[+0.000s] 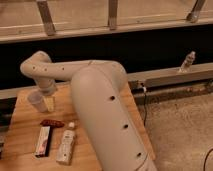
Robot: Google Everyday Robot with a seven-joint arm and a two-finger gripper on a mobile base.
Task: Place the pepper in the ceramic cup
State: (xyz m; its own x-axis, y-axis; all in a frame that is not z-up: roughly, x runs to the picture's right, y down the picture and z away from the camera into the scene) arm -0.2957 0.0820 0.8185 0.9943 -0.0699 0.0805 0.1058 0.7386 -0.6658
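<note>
On the counter [22, 137], the pepper [52, 123] is left lying; just beside the ceramic cup [36, 101], the gripper [49, 103] is held with fingers spread.

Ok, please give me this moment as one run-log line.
gripper: open, low beside cup | pepper: on table, behind box, not held | cup: upright | task: not yet done
</note>
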